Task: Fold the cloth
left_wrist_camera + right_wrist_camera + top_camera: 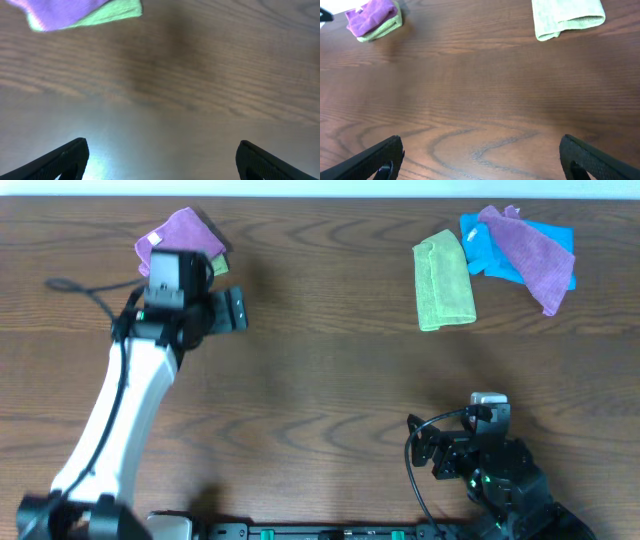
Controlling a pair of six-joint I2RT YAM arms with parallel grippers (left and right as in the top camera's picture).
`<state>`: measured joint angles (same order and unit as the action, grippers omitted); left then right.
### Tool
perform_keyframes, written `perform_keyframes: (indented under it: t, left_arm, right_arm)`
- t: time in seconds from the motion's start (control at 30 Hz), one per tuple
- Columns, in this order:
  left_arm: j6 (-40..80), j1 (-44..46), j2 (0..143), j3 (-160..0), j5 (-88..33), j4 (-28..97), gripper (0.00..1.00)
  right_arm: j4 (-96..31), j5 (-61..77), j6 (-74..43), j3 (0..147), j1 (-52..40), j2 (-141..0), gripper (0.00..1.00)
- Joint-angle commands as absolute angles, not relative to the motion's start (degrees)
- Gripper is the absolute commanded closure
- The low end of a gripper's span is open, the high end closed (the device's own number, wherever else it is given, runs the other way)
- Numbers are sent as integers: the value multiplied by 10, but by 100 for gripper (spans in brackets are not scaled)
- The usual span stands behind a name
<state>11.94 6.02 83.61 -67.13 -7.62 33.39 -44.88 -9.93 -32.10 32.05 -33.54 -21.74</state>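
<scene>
left arm stretched out, fingers spread near purple cloth.

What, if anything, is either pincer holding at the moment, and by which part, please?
Nothing is held. The left pincer and the right pincer are both open, with only the table showing between their fingers.

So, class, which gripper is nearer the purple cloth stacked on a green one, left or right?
Left. The left gripper sits just beside the purple cloth, slightly nearer the robot; the right gripper is far across the table, by its near edge.
</scene>
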Motion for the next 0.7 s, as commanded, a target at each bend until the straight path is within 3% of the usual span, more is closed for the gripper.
perform_keyframes:
  t: [0.0, 0.67]
  left_arm:
    - [113, 59, 774, -622, -38, 327, 5]
    - [63, 59, 375, -283, -11, 243, 5]
  right_arm:
    - [-448, -105, -330, 318, -332, -216, 1]
    - [-448, -105, -330, 318, -332, -216, 1]
